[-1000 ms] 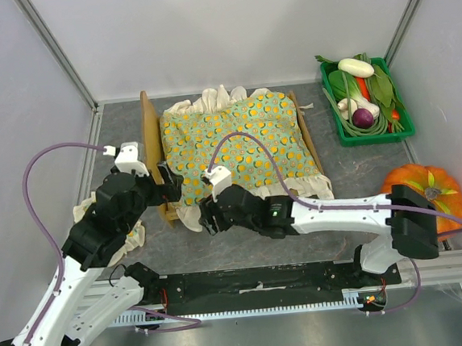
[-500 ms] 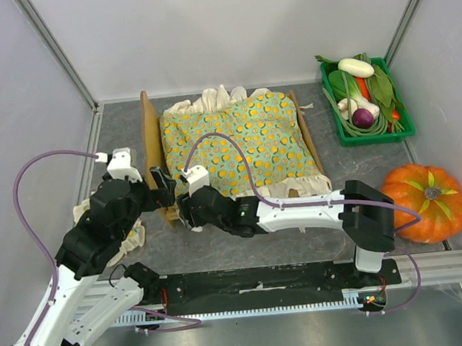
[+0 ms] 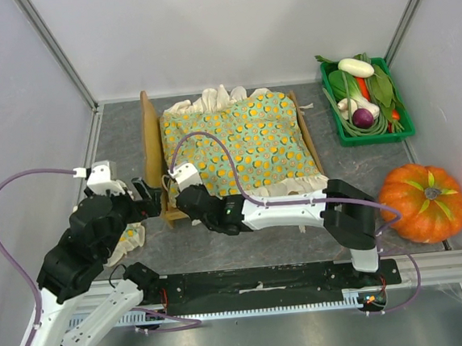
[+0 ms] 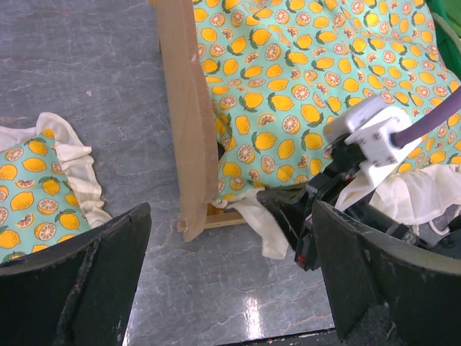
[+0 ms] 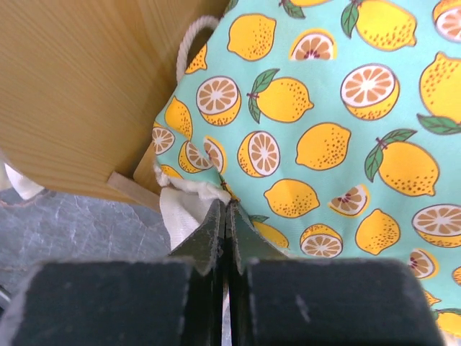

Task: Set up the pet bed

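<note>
- Currently, right gripper [image 5: 225, 209] is pinching cushion [image 3: 236, 136] hem, clamped tight, beside pet bed [image 3: 152, 139] headboard.
- Left gripper [image 4: 230, 220] is hovering, spread wide; small pillow [image 4: 36, 187] is lying beside it.
- Crate [image 3: 374, 138] and pumpkin [image 3: 421, 202] are sitting well apart, rightward.

The pet bed [image 3: 153, 147] is smooth pale wood, its cushion [image 3: 243, 131] printed matt cloth.

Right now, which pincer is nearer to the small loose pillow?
Left. The left pincer hangs open just beside the small pillow; the right pincer is shut at the cushion corner, past the headboard.
</note>
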Robot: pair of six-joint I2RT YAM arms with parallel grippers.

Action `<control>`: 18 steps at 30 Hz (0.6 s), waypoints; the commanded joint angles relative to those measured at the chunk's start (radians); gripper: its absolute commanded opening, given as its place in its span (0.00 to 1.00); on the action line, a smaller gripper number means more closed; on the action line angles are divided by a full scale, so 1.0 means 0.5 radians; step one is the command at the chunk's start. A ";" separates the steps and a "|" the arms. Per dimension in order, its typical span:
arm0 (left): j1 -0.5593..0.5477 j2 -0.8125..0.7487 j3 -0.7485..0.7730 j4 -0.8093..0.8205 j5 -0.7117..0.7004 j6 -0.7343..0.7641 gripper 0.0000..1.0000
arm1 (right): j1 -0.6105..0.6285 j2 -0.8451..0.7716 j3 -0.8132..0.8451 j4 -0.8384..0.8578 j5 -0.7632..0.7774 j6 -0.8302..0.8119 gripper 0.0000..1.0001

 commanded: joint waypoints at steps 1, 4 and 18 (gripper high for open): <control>0.012 -0.009 0.041 -0.144 -0.041 -0.114 0.97 | -0.052 -0.077 0.139 -0.003 0.211 -0.108 0.00; 0.012 -0.003 -0.032 -0.190 0.036 -0.170 0.94 | -0.196 -0.160 0.097 -0.013 0.205 -0.084 0.00; 0.012 0.000 -0.072 -0.025 0.303 -0.142 0.91 | -0.531 0.125 0.105 -0.025 -0.044 -0.130 0.02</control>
